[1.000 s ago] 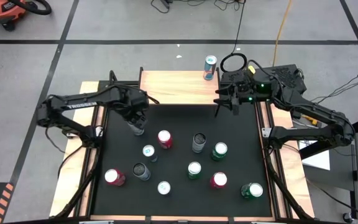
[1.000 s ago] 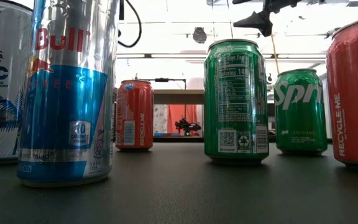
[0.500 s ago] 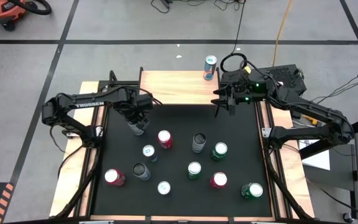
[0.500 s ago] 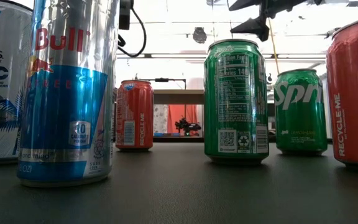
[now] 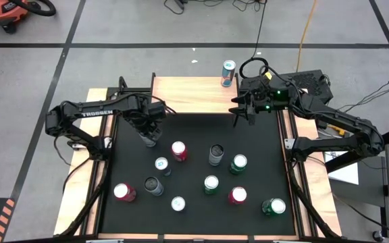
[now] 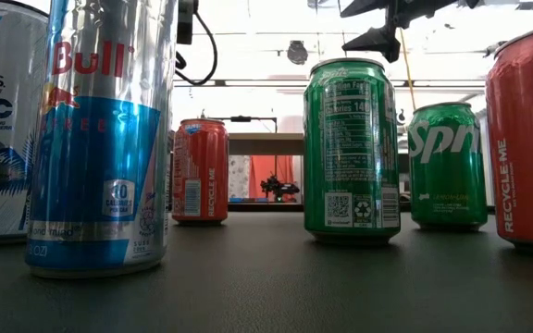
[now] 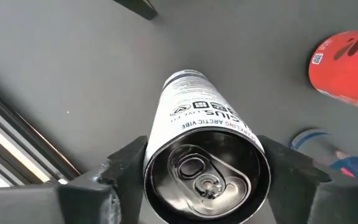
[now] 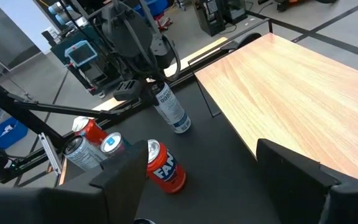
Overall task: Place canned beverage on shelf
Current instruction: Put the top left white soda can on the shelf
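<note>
I count twelve drink cans in all. Eleven stand on the matte black table (image 5: pixel 262 142). The twelfth, a slim can with a teal top (image 5: pixel 228 73), stands upright at the far edge of the shelf (image 5: pixel 194 94), towards its right end. The shelf is a flat rectangular board of pale wood grain at the back of the table.

On the table I make out three red cans, three green ones, and five in silver, white, grey or dark finishes. All are smooth metal cylinders with pull-tab lids.

There are two dark arms. The left one carries "TROSSEN" in white along its side. The left gripper (image 5: pixel 148 135) is down over the table's far left part. Its fingers (image 7: pixel 126 165) press against both sides of the white can (image 7: pixel 197 118), which stands on the black surface. That can reads "ARCTIC VIBE" under a partly hidden name ending "sius".

The right gripper (image 5: pixel 243 115) hangs above the shelf's near right corner. Its fingers stand apart with nothing between them.

From table height, the tall silver-and-blue can (image 6: pixel 100 139) shows "Bull" in red. A green can (image 6: pixel 351 148) turns its nutrition panel and a square code outward. Another green can (image 6: pixel 447 166) reads "Spr", and a red can (image 6: pixel 200 171) says "RECYCLE ME".
</note>
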Robot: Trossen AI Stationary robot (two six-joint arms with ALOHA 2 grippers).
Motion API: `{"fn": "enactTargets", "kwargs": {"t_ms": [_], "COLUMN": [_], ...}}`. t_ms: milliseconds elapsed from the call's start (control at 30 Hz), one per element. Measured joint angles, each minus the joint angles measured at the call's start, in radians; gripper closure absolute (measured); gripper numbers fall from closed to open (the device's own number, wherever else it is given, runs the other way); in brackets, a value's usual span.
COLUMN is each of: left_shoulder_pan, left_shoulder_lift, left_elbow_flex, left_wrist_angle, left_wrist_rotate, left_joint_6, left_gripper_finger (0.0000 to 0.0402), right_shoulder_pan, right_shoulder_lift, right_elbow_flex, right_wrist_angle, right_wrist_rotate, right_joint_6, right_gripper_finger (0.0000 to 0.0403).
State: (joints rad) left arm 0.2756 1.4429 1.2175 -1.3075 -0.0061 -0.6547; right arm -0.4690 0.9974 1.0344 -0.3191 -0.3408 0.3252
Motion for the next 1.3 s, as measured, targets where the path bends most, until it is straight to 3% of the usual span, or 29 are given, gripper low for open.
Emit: {"fn": "enactTargets", "kwargs": {"t_ms": [300,467,867,1100,1300], "left_shoulder_pan": [-0.001,-0.001,-0.008,-0.01,-0.019], "left_shoulder_lift": [-0.017,-0.018,-0.018,-0.018,-0.018], "left_elbow_flex": [0.006,0.069,0.334,0.508,0.573], "left_wrist_angle": [-0.041,-0.086,-0.206,-0.22,-0.22], "left_wrist_rotate": [0.026,0.039,0.11,0.13,0.136], "left_joint_6": [0.043,0.113,0.35,0.508,0.556], "left_gripper_finger": [0.0159,0.0159,0.0159,0.0159,0.0159], "right_shoulder_pan": [0.0,0.0,0.032,0.095,0.131], "right_shoulder_lift": [0.0,0.0,0.0,0.024,0.093], "right_elbow_flex": [0.0,0.0,0.0,0.0,0.012], "right_wrist_angle": [0.0,0.0,0.026,0.162,0.268], "right_wrist_rotate": [0.0,0.0,-0.004,-0.003,0.002], "right_joint_6": [0.0,0.0,0.005,0.089,0.123], "right_gripper_finger": [0.0124,0.0124,0.0124,0.0124,0.0124]}}
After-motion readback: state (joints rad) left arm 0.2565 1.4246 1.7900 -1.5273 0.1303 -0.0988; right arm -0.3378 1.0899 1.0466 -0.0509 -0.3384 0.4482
